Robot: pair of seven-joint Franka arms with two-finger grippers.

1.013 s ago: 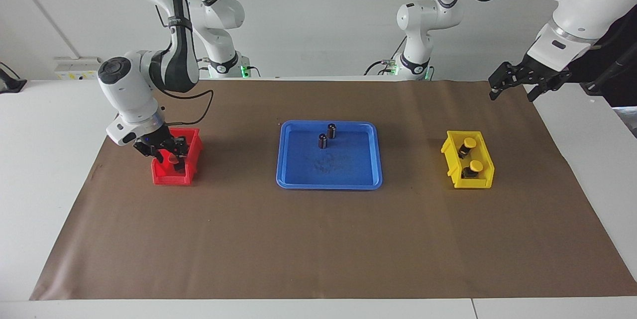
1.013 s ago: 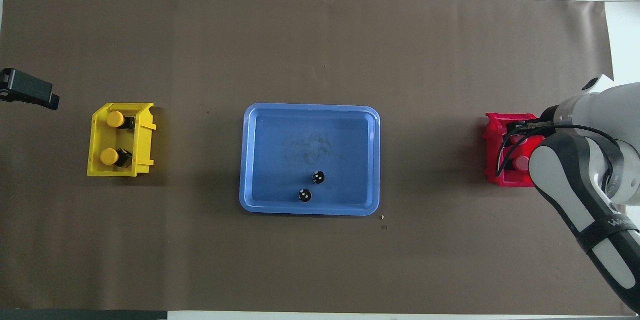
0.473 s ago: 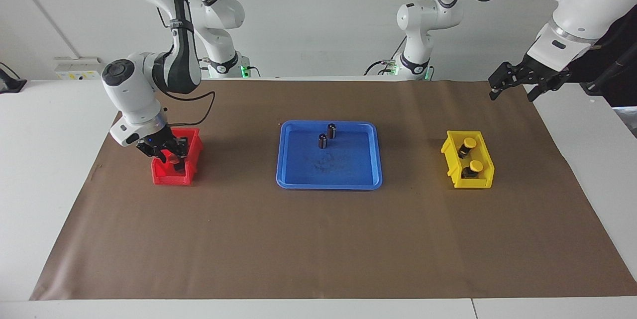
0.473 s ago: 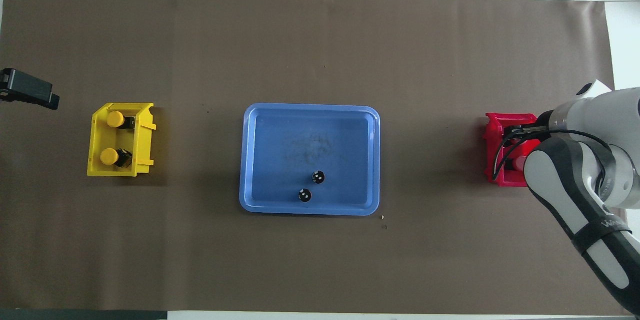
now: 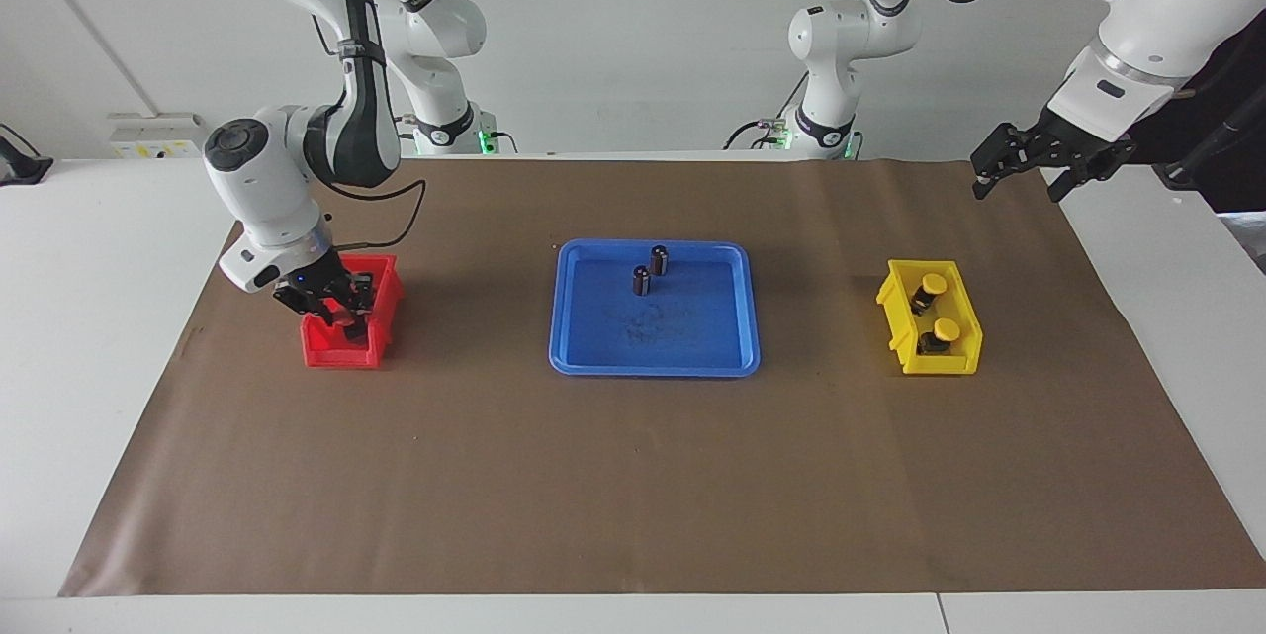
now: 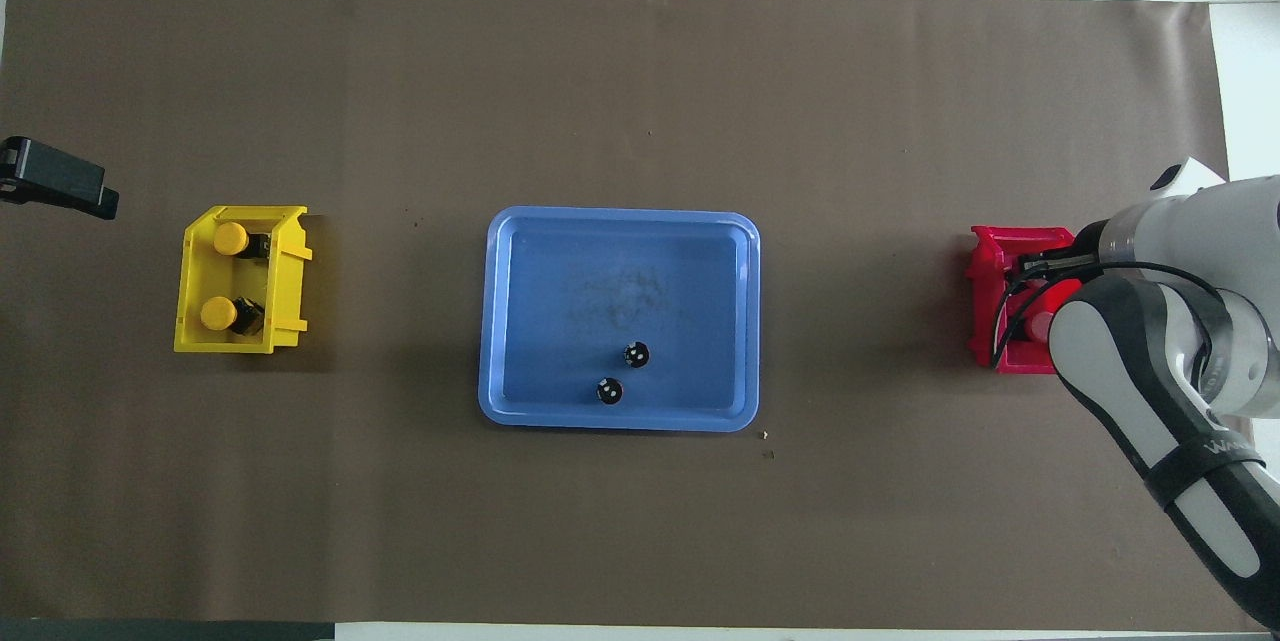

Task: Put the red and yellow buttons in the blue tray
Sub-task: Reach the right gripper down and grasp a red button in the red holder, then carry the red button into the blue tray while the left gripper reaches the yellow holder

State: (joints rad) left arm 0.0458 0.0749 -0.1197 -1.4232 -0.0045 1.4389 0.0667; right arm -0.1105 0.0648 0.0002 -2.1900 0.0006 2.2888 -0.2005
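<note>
Two yellow buttons (image 5: pixel 930 286) (image 5: pixel 947 328) lie in the small yellow bin (image 5: pixel 940 363) at the left arm's end; they also show in the overhead view (image 6: pixel 230 238) (image 6: pixel 217 313). My right gripper (image 5: pixel 336 310) reaches down into the small red bin (image 5: pixel 341 353) at the right arm's end. A red cap (image 6: pixel 1040 324) shows in that bin (image 6: pixel 985 261) beside the arm; the rest of the bin's inside is hidden. The blue tray (image 5: pixel 653 369) (image 6: pixel 620 421) lies mid-table with no coloured button in it. My left gripper (image 5: pixel 1019 181) waits, open and empty, up above the mat's corner.
Two small dark cylinders (image 5: pixel 659 259) (image 5: pixel 642 280) stand in the tray near the rim closest to the robots; they also show in the overhead view (image 6: pixel 636 354) (image 6: pixel 609 390). Brown paper (image 5: pixel 633 496) covers the table.
My right arm's wrist has shifted slightly while its gripper stays in the red bin. The left arm, the buttons in the yellow bin and the tray have not moved.
</note>
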